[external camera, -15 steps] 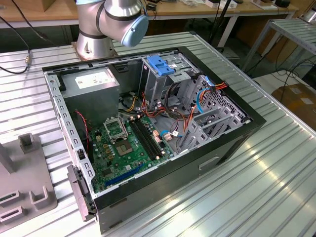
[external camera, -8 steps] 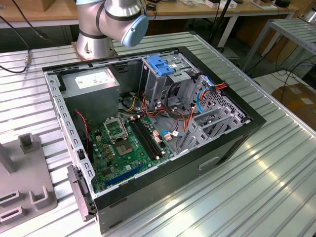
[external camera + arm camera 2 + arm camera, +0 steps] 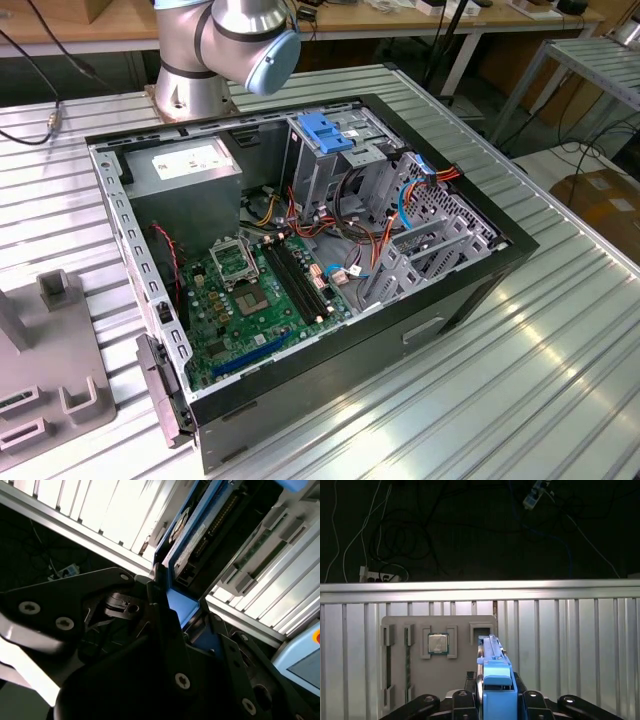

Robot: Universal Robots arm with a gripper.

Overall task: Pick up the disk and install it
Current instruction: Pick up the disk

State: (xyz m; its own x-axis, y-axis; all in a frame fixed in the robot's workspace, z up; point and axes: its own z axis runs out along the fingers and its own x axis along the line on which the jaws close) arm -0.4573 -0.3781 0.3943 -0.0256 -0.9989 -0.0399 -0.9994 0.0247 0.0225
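My claw [image 3: 497, 698] is clamped tight on the disk [image 3: 495, 672], which stands on edge in its blue frame in the first wrist view, with a grey tray [image 3: 415, 680] carrying a chip [image 3: 438, 643] just beyond it on the slatted worktop [image 3: 560, 645].

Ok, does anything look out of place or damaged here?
Nothing stands out. The disk sits edge-on at the end effector, over the grey tray, whose chip lies square in its pocket. The open computer case shows no visible damage.
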